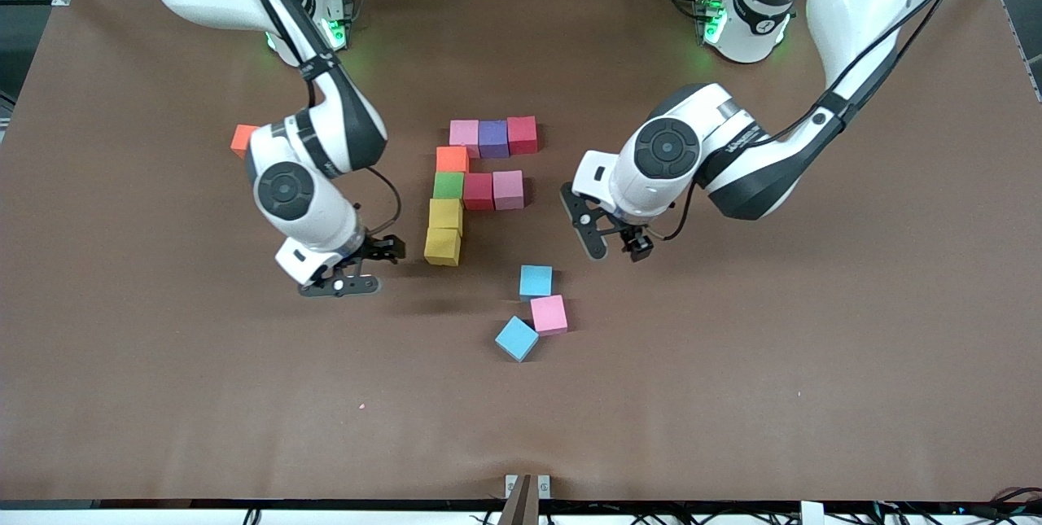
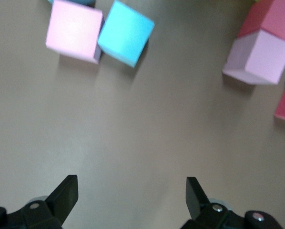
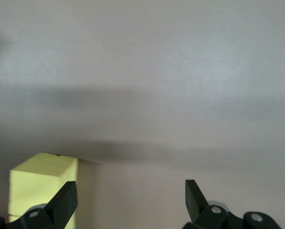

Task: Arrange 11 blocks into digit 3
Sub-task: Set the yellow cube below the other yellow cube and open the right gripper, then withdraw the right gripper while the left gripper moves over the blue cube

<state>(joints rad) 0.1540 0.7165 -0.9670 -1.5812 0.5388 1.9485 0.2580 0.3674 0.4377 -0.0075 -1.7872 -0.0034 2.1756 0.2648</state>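
Observation:
Nine blocks stand joined mid-table: a row of pink (image 1: 465,133), purple (image 1: 493,138) and red (image 1: 522,134), then a column of orange (image 1: 452,159), green (image 1: 448,185) and two yellow (image 1: 444,230), with red (image 1: 478,190) and pink (image 1: 508,190) branching off at the green one. Nearer the camera lie a loose blue (image 1: 536,282), pink (image 1: 549,314) and blue (image 1: 517,338) block. My left gripper (image 1: 615,242) (image 2: 132,191) hangs open and empty over bare table beside the branch's pink block (image 2: 259,56). My right gripper (image 1: 368,266) (image 3: 131,195) is open and empty next to the nearest yellow block (image 3: 42,186).
Another orange block (image 1: 242,139) sits apart toward the right arm's end, partly hidden by that arm. The brown table cover (image 1: 733,362) stretches wide nearer the camera and toward the left arm's end.

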